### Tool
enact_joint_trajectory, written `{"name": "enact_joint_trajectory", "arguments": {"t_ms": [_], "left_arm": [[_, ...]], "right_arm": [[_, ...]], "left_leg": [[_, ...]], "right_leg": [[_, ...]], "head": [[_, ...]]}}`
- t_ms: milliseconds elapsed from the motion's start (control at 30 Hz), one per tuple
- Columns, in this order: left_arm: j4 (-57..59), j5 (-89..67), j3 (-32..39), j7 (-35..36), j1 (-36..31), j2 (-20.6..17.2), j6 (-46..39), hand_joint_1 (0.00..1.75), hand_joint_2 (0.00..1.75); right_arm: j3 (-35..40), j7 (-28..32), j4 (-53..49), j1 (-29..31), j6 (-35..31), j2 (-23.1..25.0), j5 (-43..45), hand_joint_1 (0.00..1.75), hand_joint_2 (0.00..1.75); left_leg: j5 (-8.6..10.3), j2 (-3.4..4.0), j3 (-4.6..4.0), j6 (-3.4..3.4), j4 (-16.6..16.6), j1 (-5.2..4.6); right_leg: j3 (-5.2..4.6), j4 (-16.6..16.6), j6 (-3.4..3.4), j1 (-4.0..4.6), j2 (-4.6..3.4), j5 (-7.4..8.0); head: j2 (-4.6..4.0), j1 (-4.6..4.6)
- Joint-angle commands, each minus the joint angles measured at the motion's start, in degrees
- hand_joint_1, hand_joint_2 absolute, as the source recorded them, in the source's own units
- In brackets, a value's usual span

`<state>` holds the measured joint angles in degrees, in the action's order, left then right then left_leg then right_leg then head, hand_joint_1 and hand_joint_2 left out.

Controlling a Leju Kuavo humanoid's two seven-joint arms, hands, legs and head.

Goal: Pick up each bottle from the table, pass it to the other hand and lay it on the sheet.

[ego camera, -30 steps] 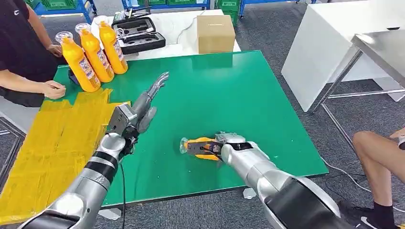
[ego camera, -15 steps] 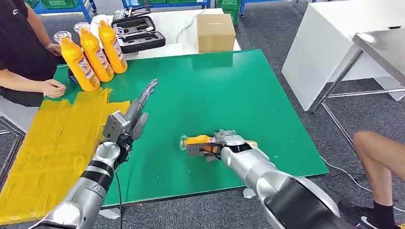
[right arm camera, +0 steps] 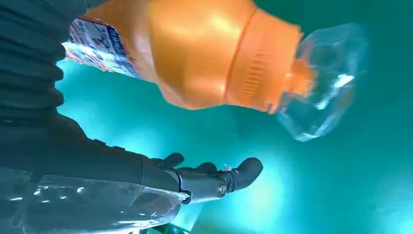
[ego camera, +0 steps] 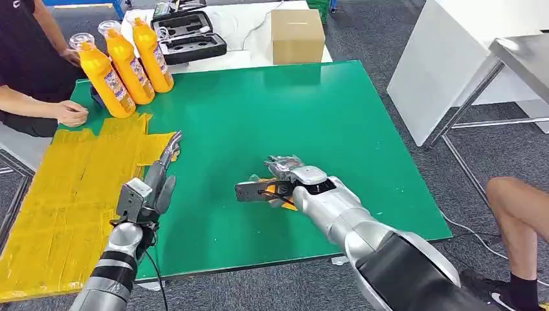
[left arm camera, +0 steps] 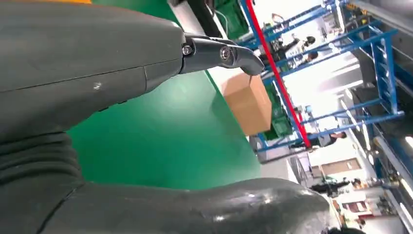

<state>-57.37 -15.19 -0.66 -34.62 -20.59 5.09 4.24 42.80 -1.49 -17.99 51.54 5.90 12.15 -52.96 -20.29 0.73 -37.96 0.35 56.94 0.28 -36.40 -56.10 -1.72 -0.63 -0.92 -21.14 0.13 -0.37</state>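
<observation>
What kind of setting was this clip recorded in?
Probably an industrial lab or warehouse test area: blue shelving racks, a grey carpeted floor, and a green table set up for trials, with a seated person watching.

Sheet: yellow plastic sheet (ego camera: pixel 71 194) lies on the left part of the green table (ego camera: pixel 291 110).
Standing bottles: three orange plastic bottles (ego camera: pixel 126 61) at the far left corner, just behind the sheet.
Lying bottle: orange bottle (ego camera: pixel 285 197) near the front edge, right of the sheet.
Behind table: brown cardboard box (ego camera: pixel 296 35), black open case (ego camera: pixel 188 39) to its left.
</observation>
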Motion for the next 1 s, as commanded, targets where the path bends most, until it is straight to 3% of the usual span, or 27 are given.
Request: {"name": "enact_joint_trajectory", "arguments": {"t_ms": [33, 133, 200, 333, 600, 733, 833, 1000], "left_arm": [[-2.27, -0.37, 3.21, 0.59, 1.65, -0.83, -0.09, 0.0, 0.0], [-3.92, -0.76, 4.31, 0.68, 3.13, -0.87, 0.21, 0.0, 0.0], [-4.81, -1.06, 4.94, 0.65, 3.99, -0.95, 0.44, 0.0, 0.0], [-7.23, -1.44, 5.64, 0.61, 5.8, -0.92, 0.61, 0.0, 0.0], [-8.54, -1.75, 5.69, 0.87, 6.57, -1.03, 0.79, 0.0, 0.0], [-12.06, -1.88, 7.25, 1.27, 9.92, -1.24, 0.69, 0.0, 0.0], [-14.48, -1.96, 9.96, 1.39, 12.62, -0.99, 0.72, 0.0, 0.0], [-16.29, -2.09, 12.46, 0.87, 15.08, -0.72, 0.58, 0.0, 0.0]], "right_arm": [[2.69, 1.74, -1.52, 0.8, -0.43, -1.27, -0.69, 0.0, 1.75], [1.12, 4.71, -4.62, -0.68, -3.68, -1.76, 0.92, 0.0, 1.75], [-1.61, 9.77, -8.99, -2.3, -5.46, -2.41, 4.71, 0.0, 1.75], [-3.06, 10.78, -17.5, -5.94, -9.46, -4.37, 5.87, 0.0, 1.75], [-3.73, 10.71, -21.18, -7.69, -10.85, -5.18, 6.11, 0.0, 1.75], [-4.9, 11.42, -34.56, -14.04, -12.73, -8.8, 6.15, 0.0, 1.75], [-3.88, 10.1, -44.36, -19.07, -9.23, -13.82, 5.03, 0.0, 1.75], [-4.01, 10.76, -47.67, -23.54, -8.09, -19.62, 5.17, 0.0, 1.75]], "left_leg": [[-0.11, -0.05, 0.1, -0.03, 0.05, 0.02], [-0.19, -0.04, 0.23, -0.04, 0.04, 0.02], [-0.1, -0.03, 0.08, -0.02, 0.01, 0.01], [-0.18, -0.08, 0.16, -0.03, 0.03, 0.02], [-0.11, -0.12, -0.02, -0.02, 0.03, 0.02], [-0.19, -0.16, 0.1, -0.03, 0.03, 0.03], [-0.21, -0.15, 0.11, -0.02, 0.0, 0.04], [-0.19, -0.26, 0.01, -0.04, -0.01, 0.02]], "right_leg": [[0.11, -0.04, 0.05, 0.03, 0.07, -0.1], [0.23, -0.03, 0.08, 0.03, 0.05, -0.18], [0.08, 0.0, 0.04, 0.02, 0.03, -0.09], [0.14, -0.02, 0.06, 0.04, 0.08, -0.17], [-0.03, -0.01, 0.05, 0.03, 0.12, -0.14], [0.12, 0.01, 0.07, 0.04, 0.17, -0.22], [0.14, 0.05, 0.07, 0.05, 0.16, -0.23], [0.06, 0.05, 0.06, 0.02, 0.26, -0.25]], "head": [[0.0, 0.0], [0.0, 0.0], [0.0, 0.0], [0.0, -0.02], [0.0, 0.0], [0.0, 0.0], [0.0, 0.0], [0.0, 0.0]]}}
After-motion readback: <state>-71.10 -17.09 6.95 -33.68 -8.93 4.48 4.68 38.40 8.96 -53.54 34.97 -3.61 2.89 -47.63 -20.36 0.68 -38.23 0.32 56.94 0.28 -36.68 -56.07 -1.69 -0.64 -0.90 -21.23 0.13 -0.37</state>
